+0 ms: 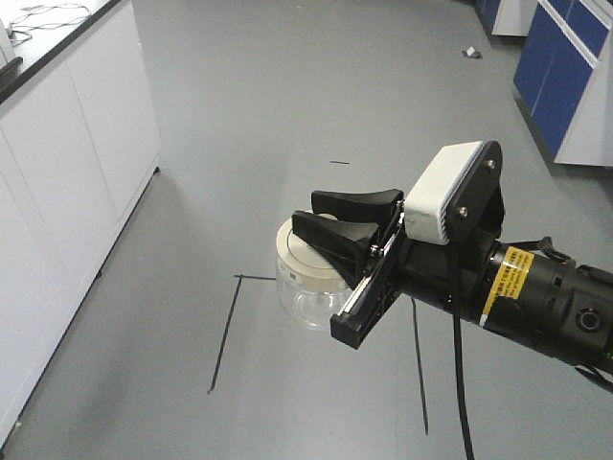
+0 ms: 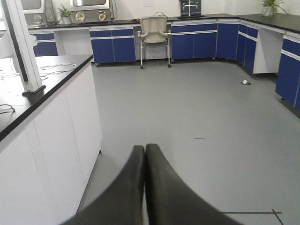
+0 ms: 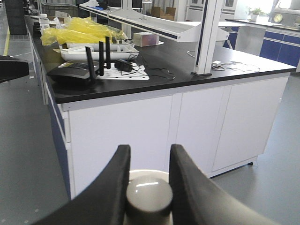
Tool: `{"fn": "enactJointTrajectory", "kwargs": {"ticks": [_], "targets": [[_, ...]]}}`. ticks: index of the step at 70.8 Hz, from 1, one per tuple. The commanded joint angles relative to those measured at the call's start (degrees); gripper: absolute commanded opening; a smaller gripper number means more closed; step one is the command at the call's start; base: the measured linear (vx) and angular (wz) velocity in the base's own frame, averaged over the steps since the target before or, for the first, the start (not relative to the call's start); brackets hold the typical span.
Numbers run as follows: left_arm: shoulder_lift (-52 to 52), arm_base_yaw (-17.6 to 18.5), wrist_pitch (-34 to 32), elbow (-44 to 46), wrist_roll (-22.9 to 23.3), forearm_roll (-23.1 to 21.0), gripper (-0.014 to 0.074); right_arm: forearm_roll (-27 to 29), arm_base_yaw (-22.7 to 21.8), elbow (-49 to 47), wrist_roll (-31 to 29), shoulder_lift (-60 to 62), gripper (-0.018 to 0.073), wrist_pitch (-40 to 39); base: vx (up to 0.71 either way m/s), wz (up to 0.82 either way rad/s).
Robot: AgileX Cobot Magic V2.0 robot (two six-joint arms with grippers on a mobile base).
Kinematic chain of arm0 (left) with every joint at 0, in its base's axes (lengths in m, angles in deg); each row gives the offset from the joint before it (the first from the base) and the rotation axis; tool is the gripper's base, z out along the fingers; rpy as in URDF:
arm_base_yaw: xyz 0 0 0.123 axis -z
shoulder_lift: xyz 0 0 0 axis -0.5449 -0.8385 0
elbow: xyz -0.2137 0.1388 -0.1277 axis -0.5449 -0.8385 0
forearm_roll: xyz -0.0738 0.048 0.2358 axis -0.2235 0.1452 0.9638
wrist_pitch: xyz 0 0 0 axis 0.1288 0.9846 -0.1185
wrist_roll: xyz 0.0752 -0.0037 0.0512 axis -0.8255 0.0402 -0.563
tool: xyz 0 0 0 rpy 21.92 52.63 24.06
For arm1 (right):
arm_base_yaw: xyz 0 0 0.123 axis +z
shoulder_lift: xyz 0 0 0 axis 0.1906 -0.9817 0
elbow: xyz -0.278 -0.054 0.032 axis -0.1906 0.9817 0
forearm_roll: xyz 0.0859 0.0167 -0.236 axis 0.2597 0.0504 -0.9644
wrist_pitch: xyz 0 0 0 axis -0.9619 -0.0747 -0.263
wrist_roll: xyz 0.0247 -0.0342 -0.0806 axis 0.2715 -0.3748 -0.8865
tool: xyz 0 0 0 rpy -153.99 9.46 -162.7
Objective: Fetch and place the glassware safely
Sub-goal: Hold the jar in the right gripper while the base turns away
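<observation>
The glassware (image 1: 305,285) is a squat clear jar with a cream-white lid, hanging in the air above the grey floor. My right gripper (image 1: 347,221) is shut on the lid's round knob (image 3: 149,197), with one black finger on each side of it. In the right wrist view the gripper (image 3: 149,161) points toward a white cabinet, and the lid rim shows just behind the knob. My left gripper (image 2: 144,152) is shut with its two black fingers pressed together and nothing between them; it faces an open stretch of floor.
A white cabinet with a black counter (image 1: 67,144) runs along the left. That counter (image 3: 154,70) carries a router, cables, yellow bags and a white shelf frame. Blue cabinets (image 2: 197,42) and a chair (image 2: 154,35) line the far wall. Black tape lines (image 1: 225,335) mark the floor.
</observation>
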Motion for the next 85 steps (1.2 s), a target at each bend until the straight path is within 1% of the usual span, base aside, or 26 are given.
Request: {"fn": "enactJointTrajectory", "kwargs": {"ticks": [1, 15, 43, 85], "targets": [[0.04, 0.33, -4.32, 1.43, 0.19, -0.53, -0.0007, 2.25, -0.12, -1.71, -0.18, 1.82, -0.0004, -4.31, 0.43, 0.12], [0.04, 0.33, -4.32, 1.43, 0.19, -0.53, -0.0007, 2.25, -0.12, -1.71, -0.18, 1.82, -0.0004, -4.31, 0.44, 0.02], [0.04, 0.33, -4.32, 1.43, 0.19, -0.53, -0.0007, 2.25, -0.12, -1.71, -0.18, 1.82, -0.0004, -4.31, 0.46, -0.14], [0.04, 0.33, -4.32, 1.43, 0.19, -0.53, -0.0007, 2.25, -0.12, -1.71, -0.18, 1.82, -0.0004, -4.31, 0.53, -0.04]]}}
